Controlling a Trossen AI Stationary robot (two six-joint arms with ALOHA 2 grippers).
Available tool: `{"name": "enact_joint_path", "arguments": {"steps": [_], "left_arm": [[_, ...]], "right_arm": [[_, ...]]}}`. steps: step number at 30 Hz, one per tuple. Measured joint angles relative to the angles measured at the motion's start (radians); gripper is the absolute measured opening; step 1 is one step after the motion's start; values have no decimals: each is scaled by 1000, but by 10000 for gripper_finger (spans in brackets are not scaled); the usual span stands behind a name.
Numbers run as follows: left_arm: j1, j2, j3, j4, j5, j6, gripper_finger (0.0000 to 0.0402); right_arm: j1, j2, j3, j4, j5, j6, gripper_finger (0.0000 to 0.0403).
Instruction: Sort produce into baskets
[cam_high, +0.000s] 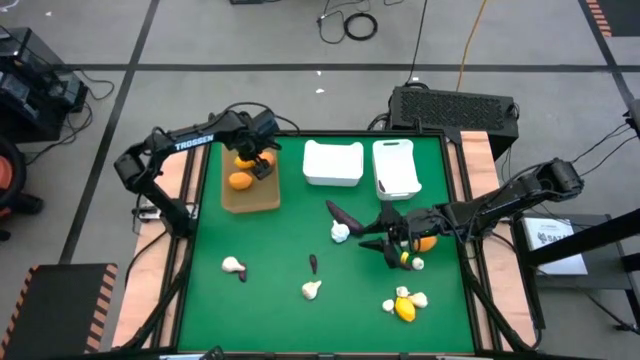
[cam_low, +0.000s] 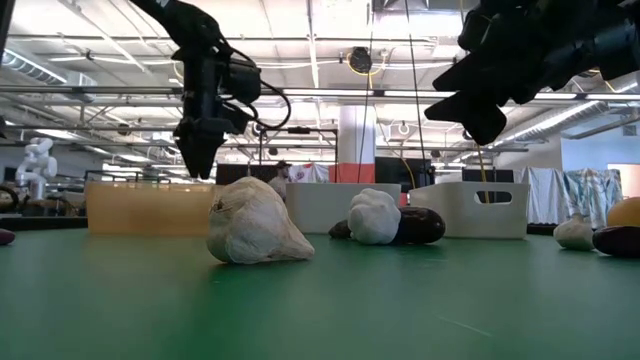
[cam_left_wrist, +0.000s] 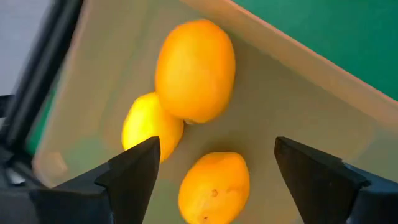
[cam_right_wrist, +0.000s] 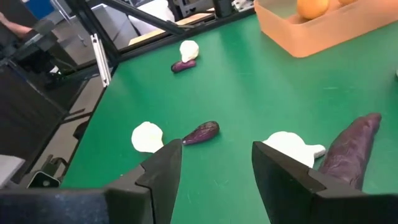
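Papery white garlic bulb (cam_low: 255, 222) up front looks light, firm, best pinched across its belly; my left gripper (cam_left_wrist: 214, 180) gapes wide above three smooth orange-yellow fruits (cam_left_wrist: 195, 68) in the tan-brown tray (cam_high: 262, 200).

- Left gripper (cam_left_wrist: 214, 180) hangs over the tan tray (cam_left_wrist: 298, 112); three orange fruits (cam_left_wrist: 194, 70) lie below its spread fingers
- Right gripper (cam_right_wrist: 214, 165): bare green mat (cam_right_wrist: 249, 93) ahead; garlic bulb (cam_right_wrist: 287, 147) and eggplant (cam_right_wrist: 351, 149) just beside

A white garlic bulb (cam_low: 255, 225) is lying foremost on the green table (cam_low: 320, 310). Behind it, a second bulb (cam_low: 374, 216) is touching a dark eggplant (cam_low: 420, 226). A tan tray (cam_low: 150, 207) and two white bins (cam_low: 470, 209) are standing beyond.
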Motion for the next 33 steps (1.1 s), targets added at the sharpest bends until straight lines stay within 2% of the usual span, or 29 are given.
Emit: {"name": "enact_joint_path", "arguments": {"steps": [5,8,12,15,20,24,26,29,33], "left_arm": [[-38,-75,0,1,-11,-30,324],[-97,-136,0,53,26,-67,324],[-262,-206,-32,312,194,-96,324],[-430,-206,-62,514,221,-97,324],[-683,-94,-72,831,139,-65,324],[-805,50,-71,1090,114,-19,325],[-837,121,-57,1184,112,-13,325],[-859,200,-31,1230,112,0,325],[-863,257,-15,1251,110,0,325]], "right_arm": [[0,0,0,-2,1,26,187],[0,0,0,-12,1,33,187],[7,0,0,-50,2,75,187],[23,0,0,-77,1,93,187],[42,0,0,-86,1,93,187],[51,-1,1,-136,-23,93,187],[51,-11,3,-214,-94,100,187],[39,-31,77,-465,-187,88,187],[38,-38,249,-918,-185,-10,187]]}}
